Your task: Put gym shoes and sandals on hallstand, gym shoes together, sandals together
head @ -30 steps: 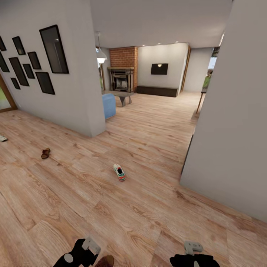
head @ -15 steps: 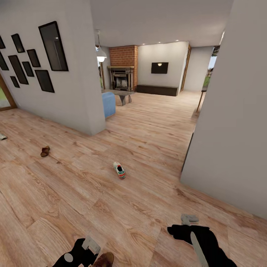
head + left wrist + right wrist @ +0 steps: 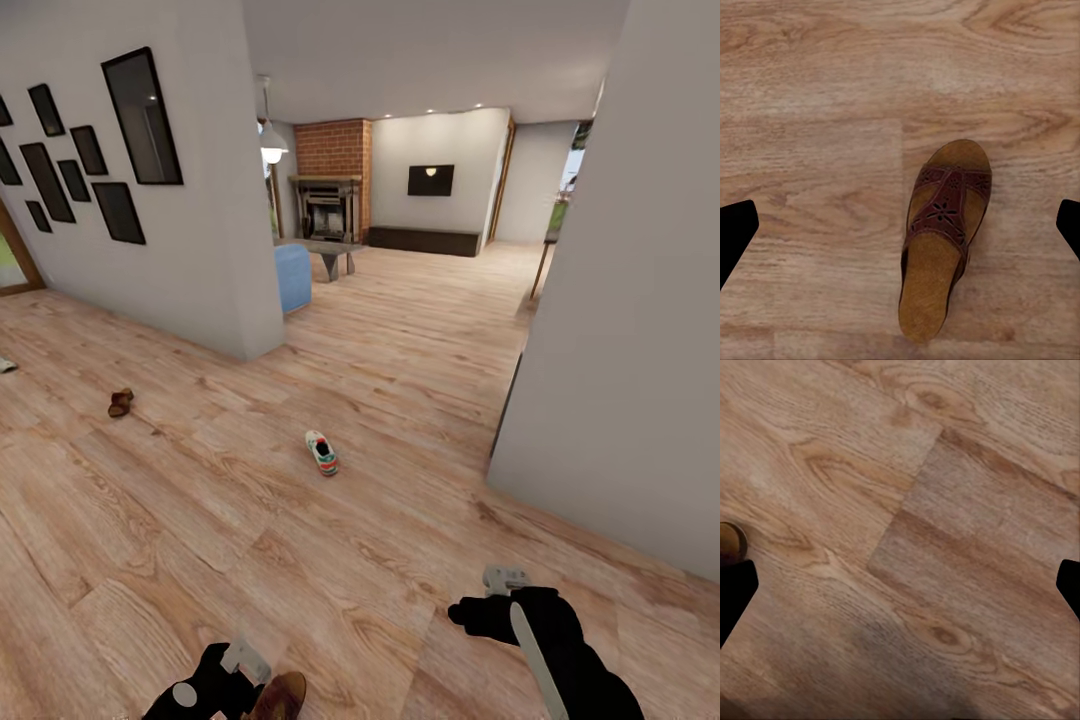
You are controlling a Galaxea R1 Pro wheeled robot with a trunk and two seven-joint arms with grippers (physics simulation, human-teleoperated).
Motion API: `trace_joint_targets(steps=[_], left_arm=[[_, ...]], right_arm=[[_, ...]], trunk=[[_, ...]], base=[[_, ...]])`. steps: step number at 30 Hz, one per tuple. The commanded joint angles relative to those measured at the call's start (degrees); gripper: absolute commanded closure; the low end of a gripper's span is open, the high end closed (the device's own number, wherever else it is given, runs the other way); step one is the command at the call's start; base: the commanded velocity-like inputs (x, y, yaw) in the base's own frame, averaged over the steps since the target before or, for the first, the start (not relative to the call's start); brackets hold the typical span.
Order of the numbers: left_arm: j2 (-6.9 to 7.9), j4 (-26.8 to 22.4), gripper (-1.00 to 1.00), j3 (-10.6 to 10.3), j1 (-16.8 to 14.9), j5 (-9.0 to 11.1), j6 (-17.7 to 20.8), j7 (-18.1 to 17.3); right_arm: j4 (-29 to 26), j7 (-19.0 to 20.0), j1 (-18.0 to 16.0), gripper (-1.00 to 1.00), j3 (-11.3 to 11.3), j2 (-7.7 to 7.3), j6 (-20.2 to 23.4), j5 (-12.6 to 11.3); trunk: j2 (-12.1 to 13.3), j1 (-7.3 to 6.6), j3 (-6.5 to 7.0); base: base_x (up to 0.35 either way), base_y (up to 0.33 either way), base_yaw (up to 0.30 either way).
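**Status: nothing racked yet; one sandal under my left jaws**

All footwear I can see lies on the corridor floor (image 3: 400, 400). No shoe rack appears in any current picture, so I judge the task at its very start: zero of four items placed.

Locations, head view:
- Gym shoe (image 3: 321, 452): centre of the frame, alone on the planks, white with green and red-orange marks.
- Far sandal (image 3: 120, 402): left of centre, near the grey wall (image 3: 200, 250) that carries dark picture frames.
- Small pale object at the left edge (image 3: 6, 365): possibly the second gym shoe; too small to tell.
- Near sandal (image 3: 280, 695): bottom edge of the frame, just beside my left gripper (image 3: 225, 680).

Left wrist view: the near sandal (image 3: 941, 236) lies flat on the floor, sole down, strap up, between my two fingertips (image 3: 735, 229). The jaws stand wide apart and hold nothing; the tips show at the frame's two side edges, clear of the sandal.

Right gripper (image 3: 500, 590): lower right of the head view, over bare floor. Right wrist view shows its jaws likewise spread wide and empty, wood planks between them, with a sliver of brown at the left edge, probably the near sandal's toe.

Remaining, as I judge it: grasp this sandal, carry it to the rack, then fetch the other three and pair them.
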Motion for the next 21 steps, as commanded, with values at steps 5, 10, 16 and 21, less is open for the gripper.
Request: trace_joint_targets(steps=[5, 10, 16, 21], left_arm=[[0.05, -0.1, -1.0, 0.0, 0.0, -0.6, 0.1, -0.1], [0.05, -0.1, -1.0, 0.0, 0.0, -0.6, 0.1, -0.1], [0.13, -0.1, -1.0, 0.0, 0.0, -0.6, 0.1, -0.1], [0.14, -0.1, -1.0, 0.0, 0.0, -0.6, 0.1, -0.1]], right_arm=[[-0.1, 0.2, 0.0, -1.0, 0.0, -0.01, 0.2, -0.1], [-0.1, 0.2, 0.0, -1.0, 0.1, 0.02, 0.2, -0.1], [-0.1, 0.2, 0.0, -1.0, 0.1, -0.02, 0.2, -0.1], [-0.1, 0.2, 0.0, -1.0, 0.1, -0.04, 0.2, -0.1]], trunk=[[-2.0, 1.1, -1.38], [-4.0, 2.19, -2.74], [-6.5, 3.51, -4.39], [-8.5, 4.61, -5.76]], base=[[0.0, 0.0, 0.0], [0.0, 0.0, 0.0], [0.0, 0.0, 0.0], [0.0, 0.0, 0.0]])
